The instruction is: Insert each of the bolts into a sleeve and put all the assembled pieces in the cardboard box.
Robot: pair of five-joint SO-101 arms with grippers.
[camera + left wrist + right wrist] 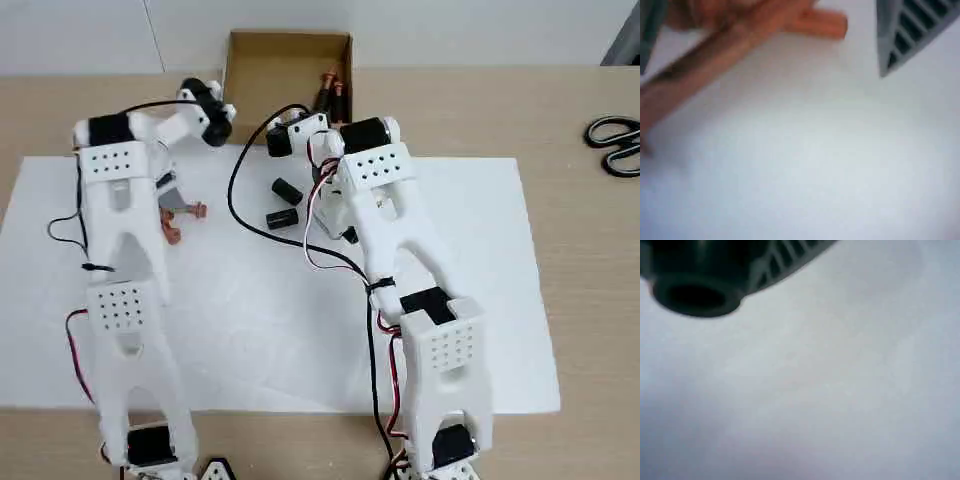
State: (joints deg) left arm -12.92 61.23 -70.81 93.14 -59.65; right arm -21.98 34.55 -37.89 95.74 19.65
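Bolts [725,50] between wide left fingers [910,35]; right wrist view shows sleeve [690,275] close, hold cannot tell.

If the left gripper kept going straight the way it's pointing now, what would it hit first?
Probably the orange bolts lying on the white sheet just ahead of the left gripper; depth is hard to judge.

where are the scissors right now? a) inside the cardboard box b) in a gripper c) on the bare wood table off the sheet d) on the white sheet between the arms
c: the scissors lie on the bare table, off the white sheet.
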